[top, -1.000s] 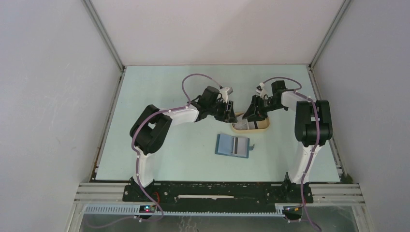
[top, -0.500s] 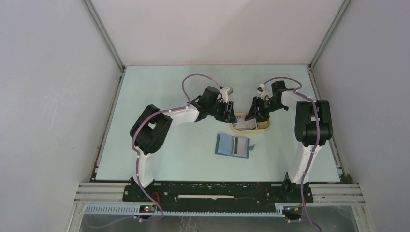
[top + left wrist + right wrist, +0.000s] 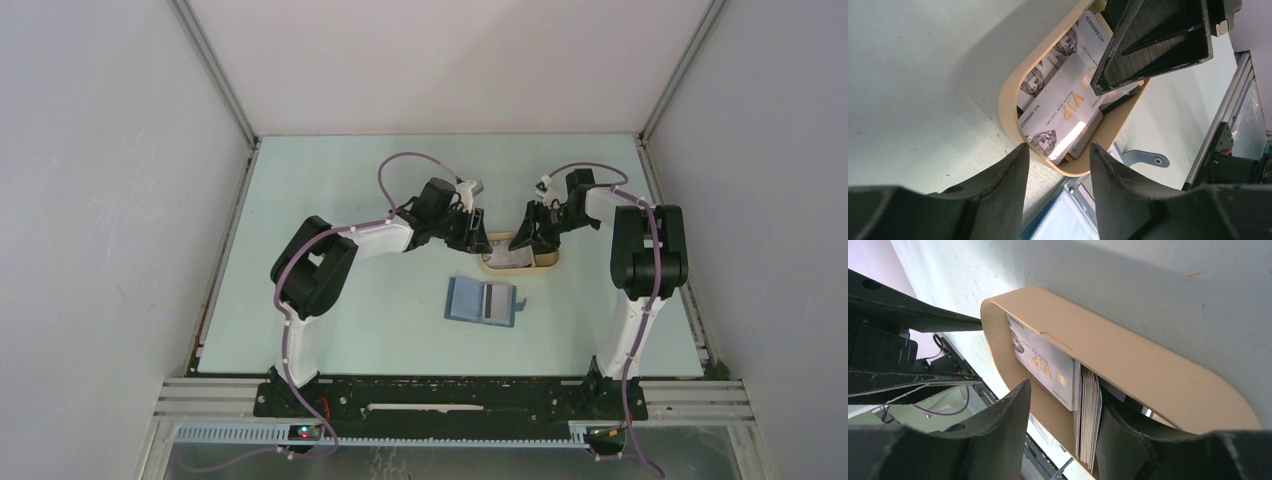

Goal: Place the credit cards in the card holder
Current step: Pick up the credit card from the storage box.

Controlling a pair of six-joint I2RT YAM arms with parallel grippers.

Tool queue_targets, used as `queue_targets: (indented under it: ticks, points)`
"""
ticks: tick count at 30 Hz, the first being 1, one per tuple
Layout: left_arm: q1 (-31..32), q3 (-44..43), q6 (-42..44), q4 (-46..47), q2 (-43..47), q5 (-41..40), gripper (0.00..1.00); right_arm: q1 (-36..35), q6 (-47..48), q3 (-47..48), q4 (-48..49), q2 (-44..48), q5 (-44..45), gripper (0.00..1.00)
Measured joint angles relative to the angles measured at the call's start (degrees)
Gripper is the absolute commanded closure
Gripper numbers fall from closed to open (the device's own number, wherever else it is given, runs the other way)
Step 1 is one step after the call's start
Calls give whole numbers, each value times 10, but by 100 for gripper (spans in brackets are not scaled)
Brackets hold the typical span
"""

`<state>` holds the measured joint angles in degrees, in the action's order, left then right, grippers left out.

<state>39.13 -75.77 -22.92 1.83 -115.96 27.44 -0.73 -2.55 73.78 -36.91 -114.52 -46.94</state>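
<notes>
Top external: card holder is lying open and flat on the table, nearest the arm bases and apart from both arms. Beige tray is sitting just beyond it, at about its 1 o'clock, not touching it. Credit cards are all sitting inside the tray; left wrist view is showing them overlapping, a grey VIP card on top. Left gripper is hovering at the tray's 9 o'clock end, jaws parted and grasping nothing. Right gripper is reaching in from the tray's 2 o'clock, dipping over the cards. Its jaws are parted, with stacked card edges showing between them but nothing pinched.
</notes>
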Motion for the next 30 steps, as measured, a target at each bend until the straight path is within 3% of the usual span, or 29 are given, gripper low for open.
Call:
queue_targets:
  ticks: [17,30]
  points:
    - [0,0,0,0,0,0,47,46,9,2,-17,3,-16,49]
    - [0,0,0,0,0,0,48,63,12,4,-22,17,-13,63]
